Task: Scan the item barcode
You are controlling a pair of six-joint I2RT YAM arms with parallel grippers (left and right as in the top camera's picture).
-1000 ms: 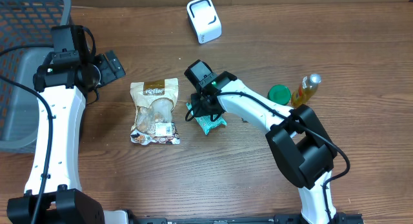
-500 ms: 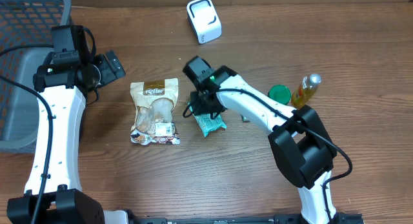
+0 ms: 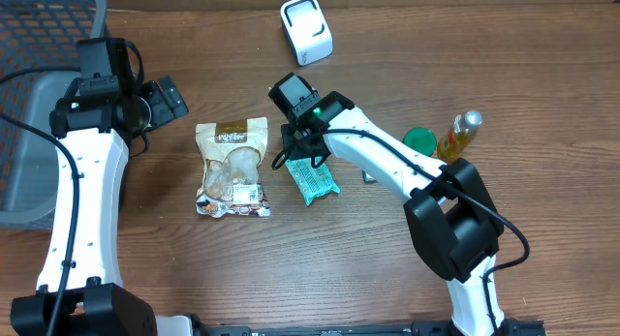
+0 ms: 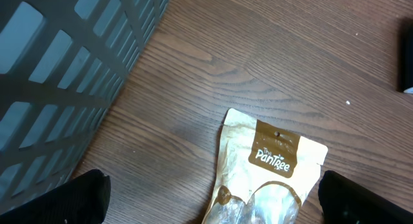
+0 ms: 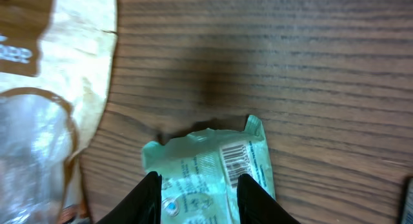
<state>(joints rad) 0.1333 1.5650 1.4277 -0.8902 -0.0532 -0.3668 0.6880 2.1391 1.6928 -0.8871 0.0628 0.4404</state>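
Since a second ago the right arm has drawn up and to the left across the overhead view, and more of the green packet (image 3: 314, 180) now lies uncovered; it has also slid slightly the same way.

The right gripper (image 5: 200, 199) stands over the packet's upper-left end. In the wrist view, one finger sits at each long edge of the packet, partly apart. Whether the fingers (image 5: 150, 197) actually pinch the wrapper or only flank it cannot be told, since the near end of the packet is cut off by the bottom edge of the frame. From overhead, that same end is in view at lower right.

The packet lies flat on the wooden table (image 3: 542, 65), just beside the snack pouch (image 3: 232, 168) and well apart from the white scanner (image 3: 306, 29). Its long axis runs diagonally, from under the gripper at upper left to its free end at lower right. The barcode (image 5: 237, 162) faces up near the end under the gripper, close to one long edge; its digits are too small to read.

The left gripper (image 3: 172, 99) hangs with its jaws spread wide near the grey basket (image 3: 39, 84), holding nothing; its wrist view shows only the pouch's top half.
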